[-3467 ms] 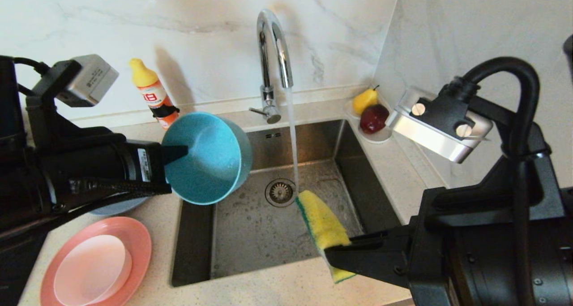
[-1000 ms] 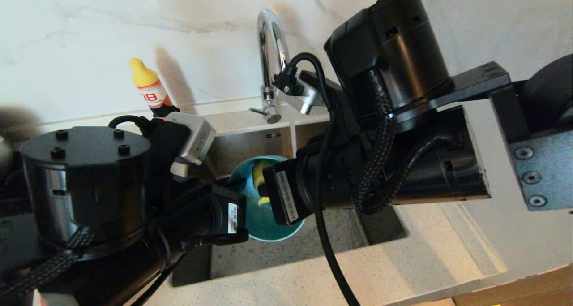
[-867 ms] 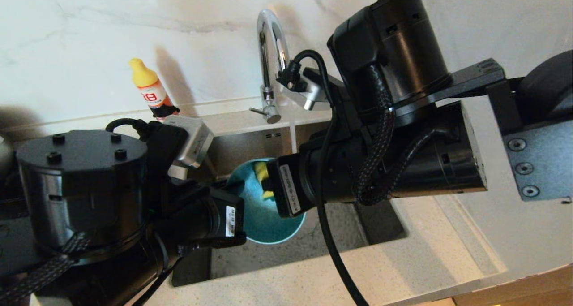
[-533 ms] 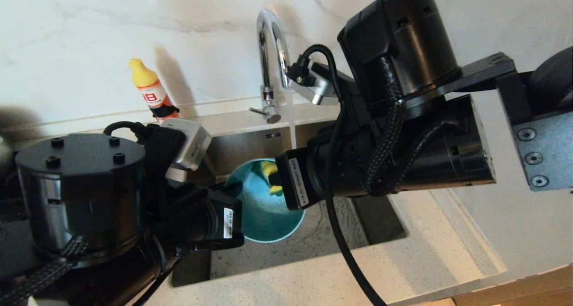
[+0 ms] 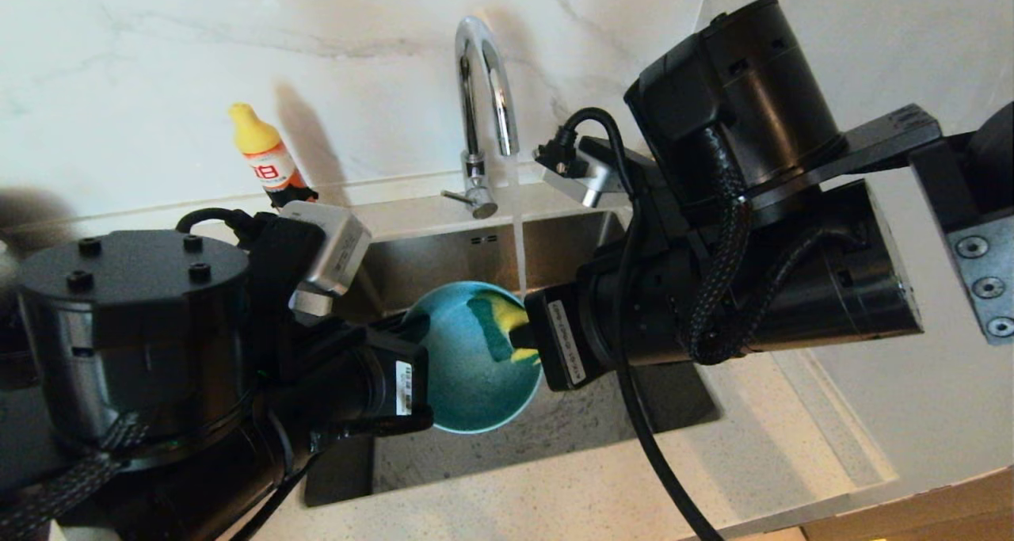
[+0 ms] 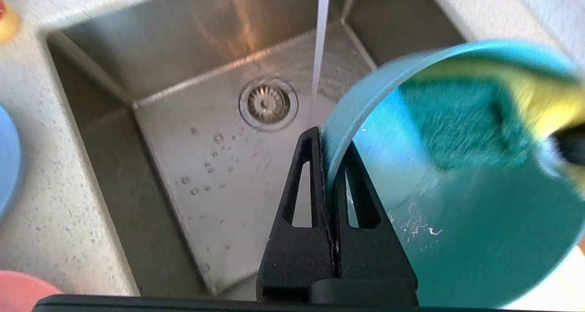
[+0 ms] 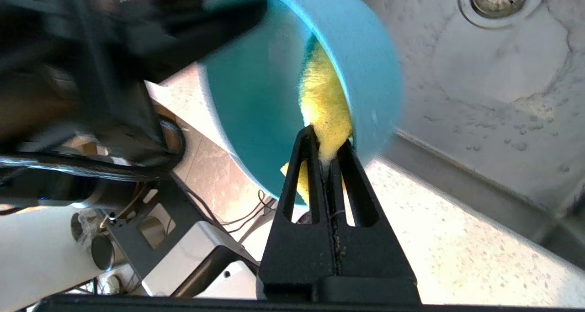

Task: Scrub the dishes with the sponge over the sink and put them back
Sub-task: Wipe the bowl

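Scrubbing is under way on the teal bowl (image 5: pixel 467 367): the left hand (image 6: pixel 328 166) has its fingers pinched together on the bowl's rim, one inside and one outside the wall, and holds it tilted on edge above the sink (image 5: pixel 554 430). Just across from that hand, the right hand (image 7: pixel 325 140) is clamped on the yellow end of the sponge (image 5: pixel 497 323), and the dark green scouring side faces in toward the bowl's open middle, up near the rim. Beyond both hands the tap (image 5: pixel 483 89) is running, its stream (image 6: pixel 320 38) falling past the bowl to the basin floor beside the drain strainer (image 6: pixel 268 103).

As a judgement, this bowl is mid-scrub and has not yet been put back on the counter (image 5: pixel 594 493). Beside the left hand's side of the sink, only slivers of a grey-blue plate (image 6: pixel 7 166) and a salmon-pink plate (image 6: pixel 18 293) show; whether they have been cleaned cannot be told.
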### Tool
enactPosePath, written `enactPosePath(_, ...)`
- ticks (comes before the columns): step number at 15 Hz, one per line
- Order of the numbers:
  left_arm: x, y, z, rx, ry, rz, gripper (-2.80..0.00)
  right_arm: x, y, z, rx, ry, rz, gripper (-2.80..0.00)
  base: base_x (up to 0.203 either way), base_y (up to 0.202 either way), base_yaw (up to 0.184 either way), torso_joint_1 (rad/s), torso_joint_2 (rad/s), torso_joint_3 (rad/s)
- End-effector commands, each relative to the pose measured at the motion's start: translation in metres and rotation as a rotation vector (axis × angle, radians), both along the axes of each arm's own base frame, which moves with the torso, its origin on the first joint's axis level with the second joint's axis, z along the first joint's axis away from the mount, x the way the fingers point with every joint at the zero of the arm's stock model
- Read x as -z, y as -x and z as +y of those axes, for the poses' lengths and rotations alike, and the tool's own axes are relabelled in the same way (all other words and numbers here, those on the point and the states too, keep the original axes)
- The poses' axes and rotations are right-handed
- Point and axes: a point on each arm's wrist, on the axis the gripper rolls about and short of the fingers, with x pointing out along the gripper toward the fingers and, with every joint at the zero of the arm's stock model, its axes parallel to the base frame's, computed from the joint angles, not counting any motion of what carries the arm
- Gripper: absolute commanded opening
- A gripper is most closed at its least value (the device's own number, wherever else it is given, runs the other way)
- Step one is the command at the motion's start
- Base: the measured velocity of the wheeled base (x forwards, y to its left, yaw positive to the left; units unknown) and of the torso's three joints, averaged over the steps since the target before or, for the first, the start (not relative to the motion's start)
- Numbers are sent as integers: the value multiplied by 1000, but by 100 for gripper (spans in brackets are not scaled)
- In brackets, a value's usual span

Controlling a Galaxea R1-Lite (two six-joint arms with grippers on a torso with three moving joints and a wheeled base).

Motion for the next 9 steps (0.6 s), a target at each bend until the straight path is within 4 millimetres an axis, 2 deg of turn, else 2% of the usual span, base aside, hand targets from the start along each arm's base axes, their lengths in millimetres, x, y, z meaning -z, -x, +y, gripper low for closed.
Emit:
enactPosePath(1, -3, -4, -1, -12, 17, -31, -280, 4, 3, 2, -11, 18, 17, -280, 0, 0, 0, 0, 0, 0)
enactPosePath(5, -2, -14, -6, -58, 18, -89, -280, 4, 13, 8, -45, 34, 33, -280, 0, 0, 0, 0, 0, 0)
enactPosePath(9, 6, -15, -8, -59, 2, -73, -280, 5, 26, 18, -101, 36, 35, -280, 0, 0, 0, 0, 0, 0)
